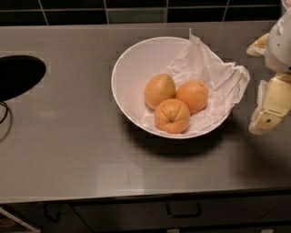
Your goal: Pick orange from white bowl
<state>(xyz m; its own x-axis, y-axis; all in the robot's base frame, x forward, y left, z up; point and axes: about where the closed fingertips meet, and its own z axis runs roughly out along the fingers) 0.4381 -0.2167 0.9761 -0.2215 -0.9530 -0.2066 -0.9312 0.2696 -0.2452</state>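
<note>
The white bowl [132, 68] stands in the middle of the grey counter. It holds three fruits on crumpled white paper [213, 82]. The orange [193, 95] is smooth, round and deep orange and lies at the right of the group. A paler, yellowish orange [159, 90] lies to its left. An orange with star-like grooves [172, 115] lies in front, touching both. The gripper [268, 111] hangs at the right edge of the view, to the right of the bowl and apart from it, with nothing seen in it.
A dark round opening [18, 75] is cut into the counter at the far left, with a black cable [4, 111] beside it. Black tiles [136, 11] run along the back. Drawers with handles [183, 211] lie below the counter's front edge.
</note>
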